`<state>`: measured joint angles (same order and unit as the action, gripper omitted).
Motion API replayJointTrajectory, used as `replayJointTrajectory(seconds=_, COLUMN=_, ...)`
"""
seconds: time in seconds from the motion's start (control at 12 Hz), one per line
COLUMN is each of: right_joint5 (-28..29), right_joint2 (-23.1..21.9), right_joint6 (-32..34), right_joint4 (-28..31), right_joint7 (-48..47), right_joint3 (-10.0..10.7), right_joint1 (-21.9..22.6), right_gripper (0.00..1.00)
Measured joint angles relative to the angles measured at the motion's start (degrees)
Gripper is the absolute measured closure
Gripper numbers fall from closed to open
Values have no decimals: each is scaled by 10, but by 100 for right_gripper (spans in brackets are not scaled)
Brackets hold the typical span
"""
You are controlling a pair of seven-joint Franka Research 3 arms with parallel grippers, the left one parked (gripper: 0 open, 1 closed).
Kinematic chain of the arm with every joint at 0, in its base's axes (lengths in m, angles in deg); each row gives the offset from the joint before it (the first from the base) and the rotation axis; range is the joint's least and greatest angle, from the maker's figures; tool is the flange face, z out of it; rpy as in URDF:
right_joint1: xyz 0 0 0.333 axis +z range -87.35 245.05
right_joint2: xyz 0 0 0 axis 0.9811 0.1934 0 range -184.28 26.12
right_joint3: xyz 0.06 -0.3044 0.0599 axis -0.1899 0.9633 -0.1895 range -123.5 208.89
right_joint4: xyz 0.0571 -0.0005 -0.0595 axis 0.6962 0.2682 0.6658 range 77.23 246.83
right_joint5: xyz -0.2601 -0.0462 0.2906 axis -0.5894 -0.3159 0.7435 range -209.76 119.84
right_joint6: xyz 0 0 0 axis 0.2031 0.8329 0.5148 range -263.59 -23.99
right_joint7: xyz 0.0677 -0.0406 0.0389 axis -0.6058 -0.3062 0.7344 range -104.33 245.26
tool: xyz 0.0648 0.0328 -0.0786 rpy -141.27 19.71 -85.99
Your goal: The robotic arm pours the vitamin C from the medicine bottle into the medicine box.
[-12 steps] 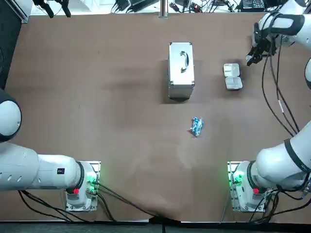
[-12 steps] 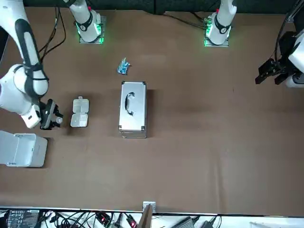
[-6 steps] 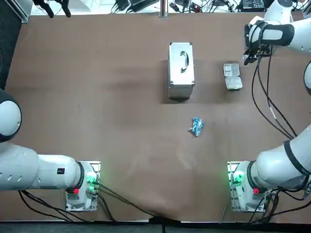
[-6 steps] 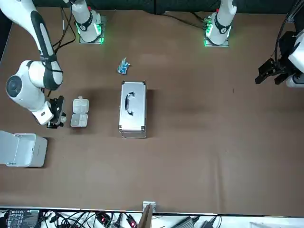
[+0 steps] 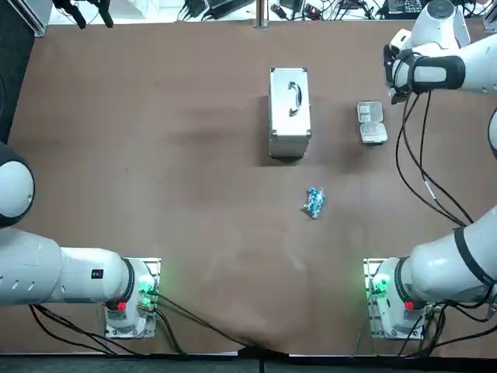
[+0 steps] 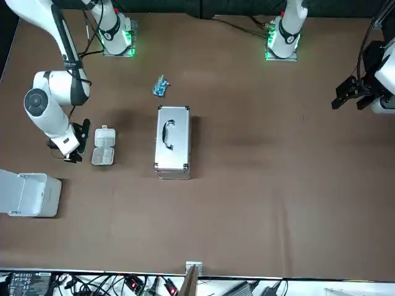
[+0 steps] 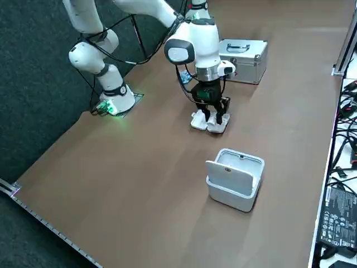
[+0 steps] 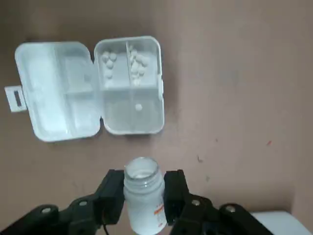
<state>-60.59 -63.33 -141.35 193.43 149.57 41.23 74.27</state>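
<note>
Right gripper clamps the open medicine bottle, its mouth just short of the open medicine box on the table, so we fear tipping from here could spill tablets past the rim.

Brown table bears medicine box, case, packet, bin.

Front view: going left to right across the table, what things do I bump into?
White bin → right gripper, jaws shut on the medicine bottle → medicine box → silver case.
</note>
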Motion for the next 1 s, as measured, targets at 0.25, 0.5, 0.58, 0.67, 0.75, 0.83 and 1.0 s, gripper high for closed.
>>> replayJointTrajectory(seconds=0.25, right_joint5=-52, right_joint2=-6, right_joint6=0, right_joint4=7, right_joint7=-43, right_joint3=0, right_joint1=1, right_gripper=55)
replayJointTrajectory(seconds=0.5, right_joint5=-84, right_joint2=-6, right_joint6=0, right_joint4=10, right_joint7=-85, right_joint3=0, right_joint1=10, right_gripper=55)
replayJointTrajectory(seconds=0.58, right_joint5=-92, right_joint2=-5, right_joint6=0, right_joint4=11, right_joint7=-97, right_joint3=-1, right_joint1=15, right_gripper=55)
replayJointTrajectory(seconds=0.67, right_joint5=-99, right_joint2=-3, right_joint6=0, right_joint4=13, right_joint7=-108, right_joint3=-1, right_joint1=20, right_gripper=55)
replayJointTrajectory(seconds=0.75, right_joint5=-124, right_joint2=1, right_joint6=0, right_joint4=16, right_joint7=-136, right_joint3=-1, right_joint1=29, right_gripper=55)
replayJointTrajectory(seconds=0.83, right_joint5=-138, right_joint2=3, right_joint6=0, right_joint4=16, right_joint7=-150, right_joint3=-1, right_joint1=34, right_gripper=55)
replayJointTrajectory(seconds=1.0, right_joint5=-162, right_joint2=8, right_joint6=0, right_joint4=17, right_joint7=-182, right_joint3=-2, right_joint1=45, right_gripper=55)
